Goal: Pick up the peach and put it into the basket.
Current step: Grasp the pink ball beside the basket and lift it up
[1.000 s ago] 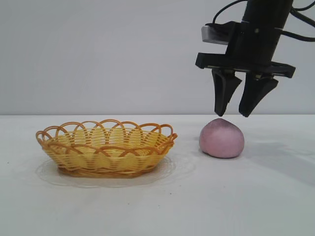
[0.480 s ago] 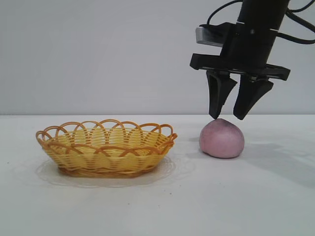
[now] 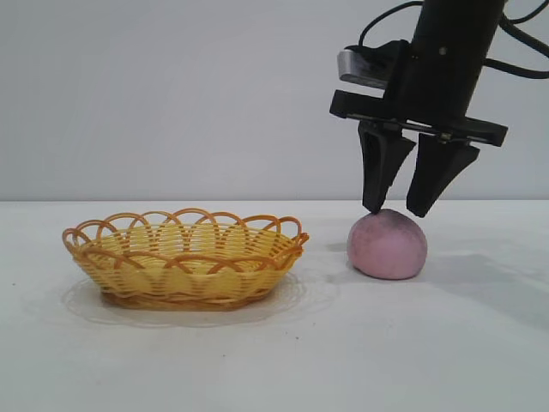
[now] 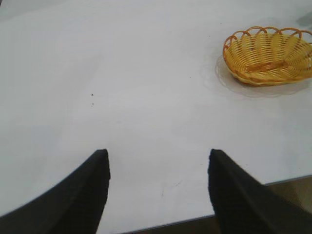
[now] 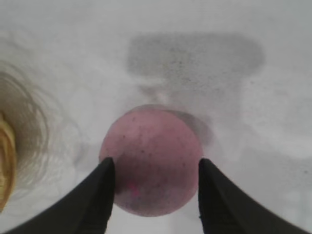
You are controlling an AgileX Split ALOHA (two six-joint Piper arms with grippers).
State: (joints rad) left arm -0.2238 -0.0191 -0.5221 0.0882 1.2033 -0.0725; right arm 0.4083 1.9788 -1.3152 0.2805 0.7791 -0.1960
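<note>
The pale pink-mauve peach [image 3: 387,245] sits on the white table to the right of the yellow-orange wicker basket [image 3: 184,257]. My right gripper [image 3: 397,209] is open and hangs straight above the peach, its two black fingertips just at the top of the fruit. In the right wrist view the peach [image 5: 151,158] lies between the two spread fingers [image 5: 100,195]. The basket is empty. My left gripper [image 4: 158,161] is open and empty over bare table, far from the basket [image 4: 268,56], and is out of the exterior view.
The white table [image 3: 274,360] extends all round the basket and the peach. In the left wrist view the table's edge [image 4: 273,183] runs close behind the left fingers.
My right gripper has moved slightly left, its fingertips still about at the peach's top. The peach and basket have not moved.
</note>
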